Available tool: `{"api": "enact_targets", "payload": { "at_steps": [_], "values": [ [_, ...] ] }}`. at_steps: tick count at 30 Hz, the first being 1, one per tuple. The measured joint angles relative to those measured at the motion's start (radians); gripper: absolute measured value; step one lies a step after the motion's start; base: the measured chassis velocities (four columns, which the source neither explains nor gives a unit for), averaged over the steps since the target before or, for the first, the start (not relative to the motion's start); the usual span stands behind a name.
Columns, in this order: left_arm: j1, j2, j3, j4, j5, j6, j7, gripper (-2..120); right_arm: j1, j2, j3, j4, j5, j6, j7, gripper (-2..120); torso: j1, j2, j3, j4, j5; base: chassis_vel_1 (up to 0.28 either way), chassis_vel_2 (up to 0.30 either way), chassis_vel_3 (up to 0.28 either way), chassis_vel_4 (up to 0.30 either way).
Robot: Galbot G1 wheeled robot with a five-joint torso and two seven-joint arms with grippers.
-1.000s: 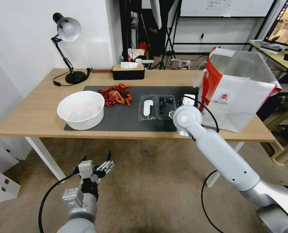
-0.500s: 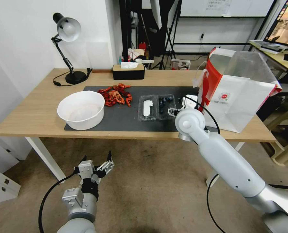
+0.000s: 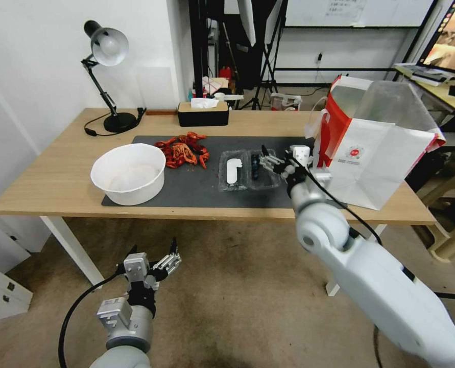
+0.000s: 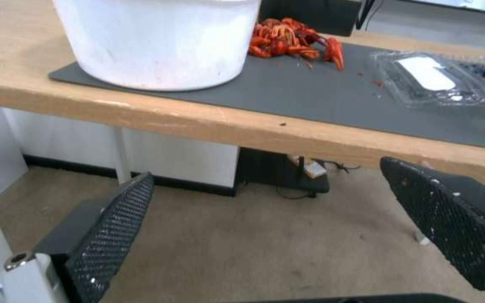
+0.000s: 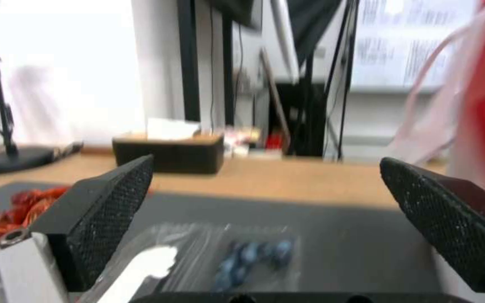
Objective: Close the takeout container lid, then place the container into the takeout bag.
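Note:
The takeout container [image 3: 247, 170] lies open and flat on the grey mat [image 3: 196, 186]. Its lid [image 3: 233, 170], the half with the white oblong piece, is on the left, and the berry half [image 3: 260, 164] is on the right. My right gripper [image 3: 264, 159] is rising open, well above the table, fingers pointing level toward the table's back. The right wrist view shows the container [image 5: 220, 256] below and between the open fingers [image 5: 113, 206]. The takeout bag [image 3: 375, 153] stands open at the table's right end. My left gripper [image 3: 153, 259] hangs open below the table's front edge.
A large white bowl [image 3: 128, 173] sits on the mat's left end, with a pile of red crayfish [image 3: 182, 149] behind it. A black tissue box [image 3: 202, 113] and a desk lamp [image 3: 107, 82] stand at the back. The bag stands close to my right wrist.
My right arm has swung its elbow down toward me and lifted the gripper well above the table, tilting it level. The left arm has not moved.

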Motion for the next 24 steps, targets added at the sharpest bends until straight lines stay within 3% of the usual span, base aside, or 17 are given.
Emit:
{"api": "enact_targets", "payload": {
  "at_steps": [5,11,24],
  "values": [
    [0.002,-0.002,0.002,-0.002,0.000,-0.005,0.005,100,-0.165,0.009,0.102,0.057,-0.112,0.093,-0.026,100,0.000,0.000,0.000,0.0000,-0.0001,0.000,0.000,0.000,0.000],
    [0.003,-0.002,0.006,-0.007,0.000,-0.011,0.007,100,-0.460,0.079,0.224,0.121,-0.251,0.215,-0.066,100,0.000,0.000,0.000,-0.0003,-0.0001,0.000,0.000,0.000,0.000],
    [0.004,0.015,0.008,-0.009,-0.007,-0.025,0.019,100,-0.789,0.218,0.361,0.185,-0.352,0.345,-0.147,100,0.000,0.000,0.000,-0.0001,0.0001,0.000,0.000,0.000,0.000]
  ]
}}
